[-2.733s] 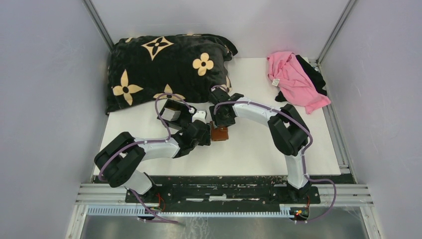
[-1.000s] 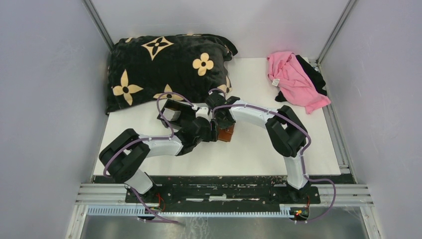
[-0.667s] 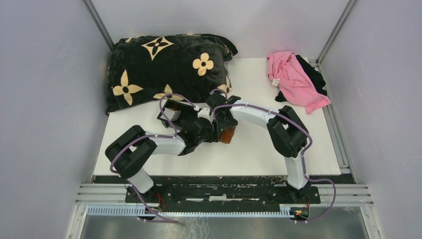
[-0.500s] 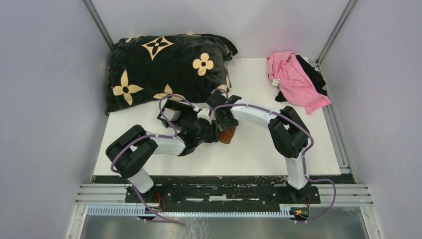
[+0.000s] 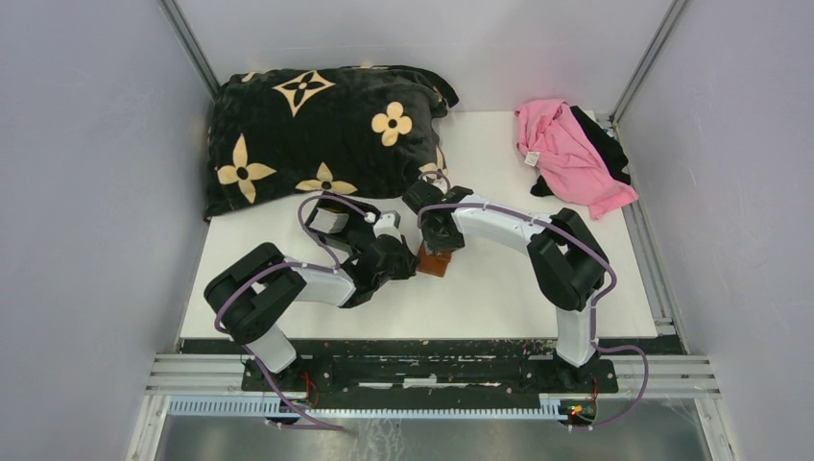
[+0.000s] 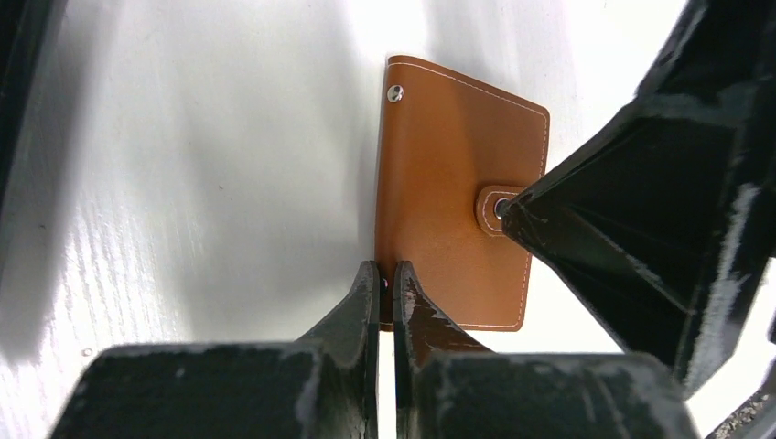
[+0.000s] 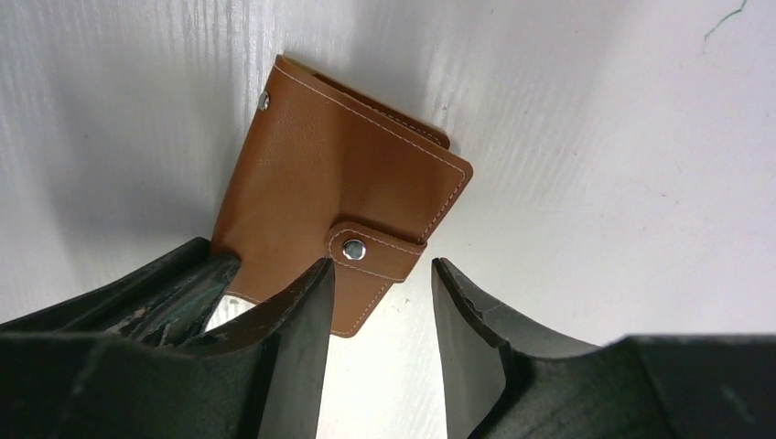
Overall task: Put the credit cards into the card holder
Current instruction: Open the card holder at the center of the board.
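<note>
Overhead view, bottom edge: metal rail (image 5: 432,370) carrying both arm bases. Left arm (image 5: 288,283) rises from the lower left and bends toward centre frame. Right arm (image 5: 566,269) rises from the lower right and reaches left to the same spot. Table (image 5: 518,298): white, faintly grained. Card holder (image 5: 434,261): brown leather with a stitched edge, folded shut, lying flat on the table at centre frame between the two wrists. Its snap tab (image 7: 366,247) is fastened across the front, and there is a second stud at one corner. Left gripper (image 6: 385,272): fingers clenched with only a sliver between them, tips at the holder's long edge, bottom centre of the left wrist view. One finger overlaps the leather and the other sits beside it over the table; whether any leather is caught between them cannot be told. Right gripper (image 7: 382,267): fingers spread and released, framing the end of the tab and bare table, grasping nothing; one finger covers the holder's lower edge. Tray (image 5: 313,213): black, just above and left of the left wrist and partly hidden by it. It holds the credit cards (image 5: 331,221), a pale whitish stack too small for detail. Cushion (image 5: 317,134): black plush with tan flower motifs, upper left. Pink cloth (image 5: 566,154): crumpled, upper right, lying over a black cloth (image 5: 605,130).
</note>
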{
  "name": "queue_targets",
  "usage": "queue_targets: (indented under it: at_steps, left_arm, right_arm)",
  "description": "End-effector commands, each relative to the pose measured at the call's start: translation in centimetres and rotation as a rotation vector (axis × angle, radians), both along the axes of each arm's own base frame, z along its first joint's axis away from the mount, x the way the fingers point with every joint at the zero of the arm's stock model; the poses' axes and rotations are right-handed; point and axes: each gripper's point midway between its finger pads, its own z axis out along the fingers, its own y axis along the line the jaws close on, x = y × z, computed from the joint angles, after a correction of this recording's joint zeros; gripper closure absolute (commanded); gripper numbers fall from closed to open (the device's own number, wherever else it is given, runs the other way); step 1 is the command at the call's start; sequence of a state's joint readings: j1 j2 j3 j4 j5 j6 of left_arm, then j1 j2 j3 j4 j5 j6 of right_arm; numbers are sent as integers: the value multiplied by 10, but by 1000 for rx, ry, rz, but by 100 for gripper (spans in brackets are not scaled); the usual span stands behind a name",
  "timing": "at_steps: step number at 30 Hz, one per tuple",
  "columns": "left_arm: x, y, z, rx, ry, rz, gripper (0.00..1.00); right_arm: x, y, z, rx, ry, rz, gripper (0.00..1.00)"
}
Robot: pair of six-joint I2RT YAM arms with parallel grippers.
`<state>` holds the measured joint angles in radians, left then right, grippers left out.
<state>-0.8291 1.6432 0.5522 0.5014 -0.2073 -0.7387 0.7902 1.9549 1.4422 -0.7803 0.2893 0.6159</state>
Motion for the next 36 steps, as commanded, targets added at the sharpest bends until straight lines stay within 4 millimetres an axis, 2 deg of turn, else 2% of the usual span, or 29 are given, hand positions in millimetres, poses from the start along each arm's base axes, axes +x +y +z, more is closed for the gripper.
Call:
queue_targets:
  at_steps: [1, 7, 11, 20, 29, 33, 36]
  left_arm:
    - [-30, 10, -37, 66, 129, 33, 97]
    - [-46, -2, -41, 97, 164, 85, 97]
    - [-56, 0, -44, 142, 191, 162, 97]
    - [-55, 6, -41, 174, 219, 358, 97]
    - [-56, 3, -41, 156, 244, 407, 97]
    - [-59, 4, -44, 159, 250, 410, 97]
    - [-63, 7, -47, 174, 259, 415, 97]
  right_arm:
    - [4, 0, 25, 46, -65, -33, 50]
    - [4, -1, 23, 46, -75, -21, 50]
    - [2, -5, 18, 25, -69, -15, 50]
    - [-10, -25, 10, -35, -58, -13, 50]
    - [-19, -44, -6, -103, -46, -6, 51]
    - [-19, -51, -14, -135, -53, 6, 60]
    - [-17, -54, -10, -147, -78, 19, 69]
